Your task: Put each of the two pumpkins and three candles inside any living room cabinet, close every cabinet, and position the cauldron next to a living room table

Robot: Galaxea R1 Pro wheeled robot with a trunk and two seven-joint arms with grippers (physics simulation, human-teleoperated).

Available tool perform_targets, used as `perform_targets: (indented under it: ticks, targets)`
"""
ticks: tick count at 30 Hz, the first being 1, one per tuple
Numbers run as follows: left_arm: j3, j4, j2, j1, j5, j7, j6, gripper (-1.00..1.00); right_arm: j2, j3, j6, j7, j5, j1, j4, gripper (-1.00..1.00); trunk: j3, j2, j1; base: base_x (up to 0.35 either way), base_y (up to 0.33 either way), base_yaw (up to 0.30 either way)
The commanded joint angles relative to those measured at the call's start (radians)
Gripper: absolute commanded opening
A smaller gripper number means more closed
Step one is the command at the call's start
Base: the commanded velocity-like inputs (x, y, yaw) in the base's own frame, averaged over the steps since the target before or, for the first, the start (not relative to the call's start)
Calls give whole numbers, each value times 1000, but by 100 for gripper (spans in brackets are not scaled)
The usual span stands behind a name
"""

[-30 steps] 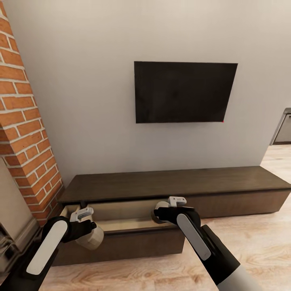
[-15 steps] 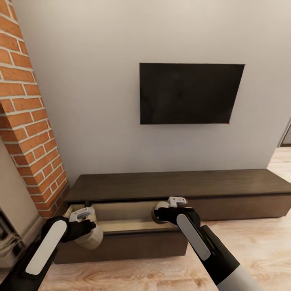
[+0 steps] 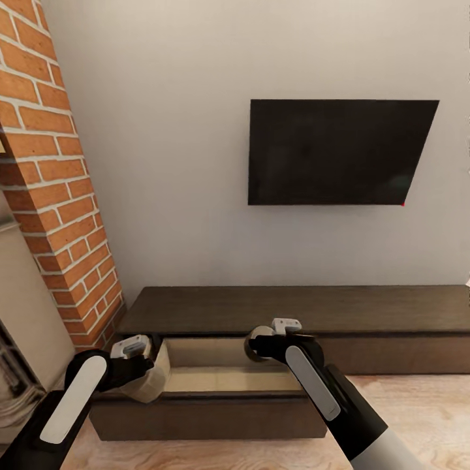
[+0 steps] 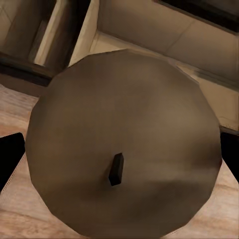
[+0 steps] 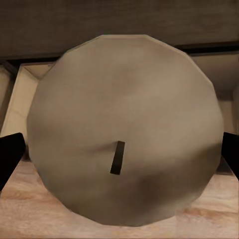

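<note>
Dark-brown wood, the cabinet (image 3: 287, 313) runs long along the wall, its drawer (image 3: 215, 378) pulled open toward the robot. Each claw pinches a candle: the left claw (image 3: 134, 352) holds one (image 3: 147, 382) at the drawer's left end, the right claw (image 3: 277, 333) another (image 3: 258, 339) above its right. Wicks (image 4: 115, 169) face the wrist cameras, candle axes along the fingers. Stowing seems in hand; next, lower both in and release.

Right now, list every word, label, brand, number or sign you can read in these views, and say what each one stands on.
None: no readable text in any view.
The wall screen is dark and blank, with only a tiny red dot at its lower corner.
The cabinet, its open drawer, the brick column and both candles carry no markings.
</note>
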Motion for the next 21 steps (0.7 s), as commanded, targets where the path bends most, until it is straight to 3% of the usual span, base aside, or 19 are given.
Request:
perform_targets:
  ticks: [1,11,21]
  targets:
    - [-2,-1,1,-1,10,11,0,-100,-1,2,0,-12,-9,-1,-1,-100,0,-1,0,260,188,-165]
    - [-2,-1,0,-1,10,11,0,-100,-1,1,0,-12,-9,-2,-1,-100,7,-1,0,237,193,-104]
    - [-1,-1,-1,-1,10,11,0,-100,1,2,8,-13,-20,-1,9,-100,7,-1,0,35,23,-3]
